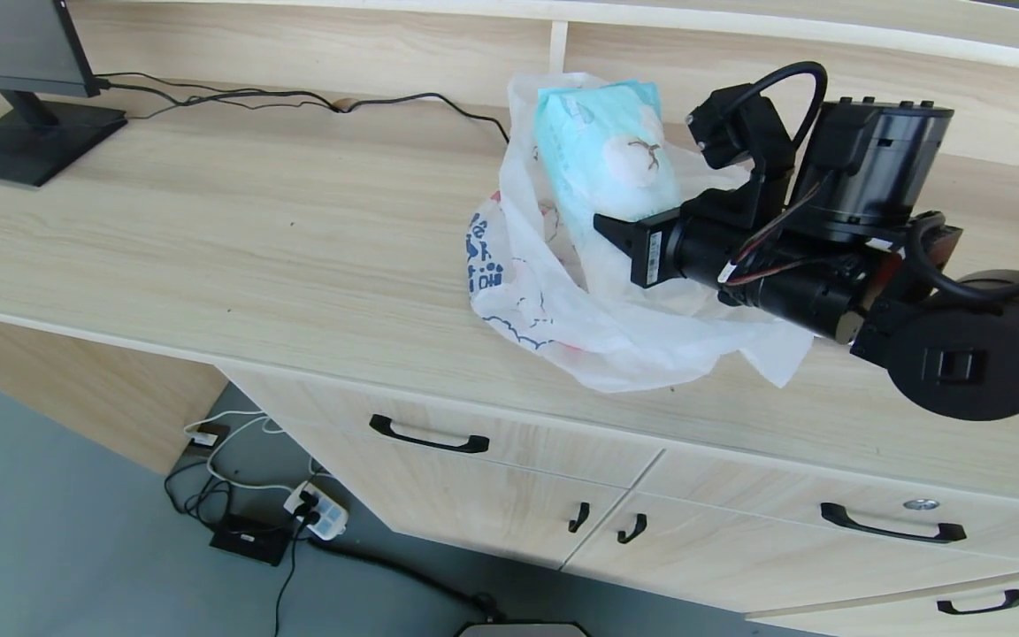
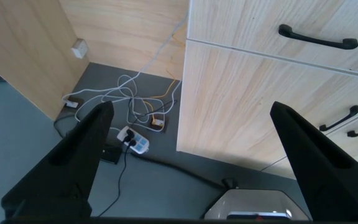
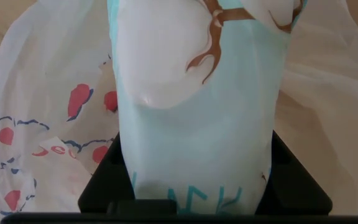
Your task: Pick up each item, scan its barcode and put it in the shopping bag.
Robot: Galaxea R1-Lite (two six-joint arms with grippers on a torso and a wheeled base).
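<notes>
In the head view, the right gripper [image 1: 623,232] sits right of centre in the upper half of the frame, its jaws clamped on the near end of a pale blue soft pack [image 1: 605,146]. The pack slants up and away toward the top of the frame, and its white patch with a brown twig design faces the camera. It lies in the open mouth of the white shopping bag [image 1: 554,310], whose thin plastic rises along the pack's left side and behind its far end. Whether the pack rests on the bag's bottom cannot be told. The bag lies crumpled on the pale wooden counter [image 1: 253,239], spreading toward the counter's front edge. The right wrist view shows the same hold up close: the black fingers [image 3: 104,177] press both flanks of the pack [image 3: 197,93], with the printed bag [image 3: 39,130] beneath. In the left wrist view, the left gripper [image 2: 191,109] has its jaws wide apart and holds nothing; it is held at about counter height, out in front of the drawer fronts [image 2: 260,93], above a white power strip [image 2: 134,140] and tangled cables on the grey floor. A monitor stand [image 1: 27,133] occupies the head view's upper left corner.
</notes>
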